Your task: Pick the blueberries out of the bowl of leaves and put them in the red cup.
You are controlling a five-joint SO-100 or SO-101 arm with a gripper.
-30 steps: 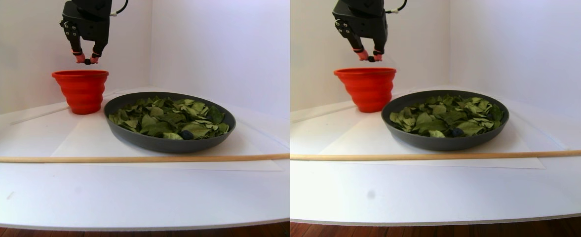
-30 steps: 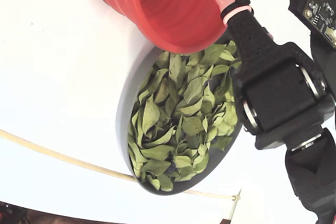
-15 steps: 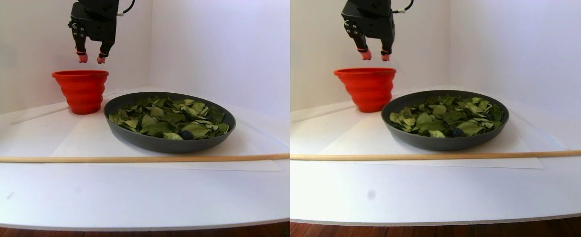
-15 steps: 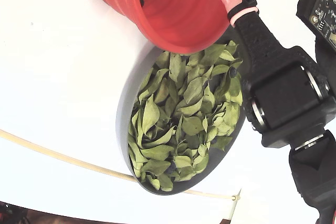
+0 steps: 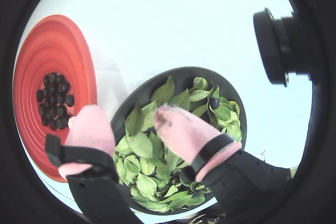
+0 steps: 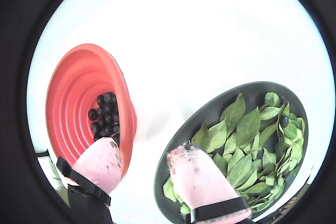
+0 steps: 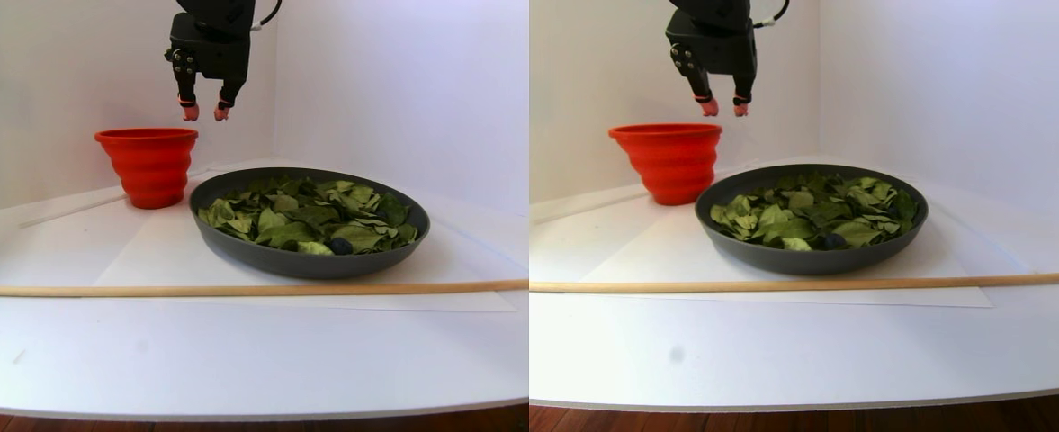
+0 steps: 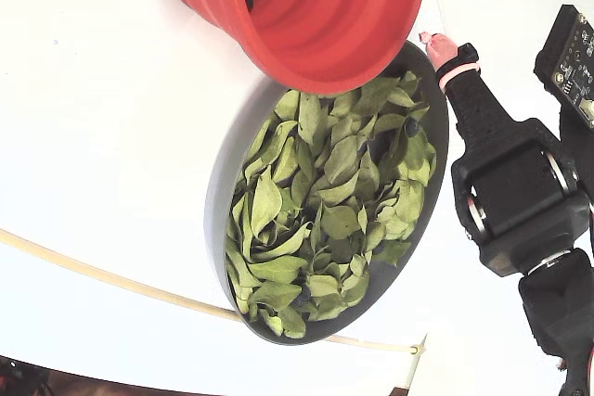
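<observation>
Judging from how things lay, most of the sorting seemed done: a heap of blueberries (image 5: 53,102) sat at the bottom of the red cup (image 5: 31,72), and both wrist views showed well over a dozen there. The tool (image 5: 131,127) hung in the air with its pink-tipped fingers (image 6: 197,177) spread apart and nothing between them, so it carried no berry. In the stereo pair view it hovered high above the gap between the cup and the bowl (image 7: 309,261), touching neither. The bowl stood on the white table (image 7: 223,351) just beside the cup, heaped with leaves (image 8: 316,220). At least one berry (image 5: 214,103) remained, lying dark among the leaves near the bowl's far rim in a wrist view; the stereo pair view also showed a dark berry by the near rim, though whether it was the same one could not be told. Others may have been buried under the leaves, which the pictures could not settle. What was left, then, was probably a short tail: reaching back down into the bowl, pinching whichever berries remained without dragging leaves along, and dropping them into the cup.
</observation>
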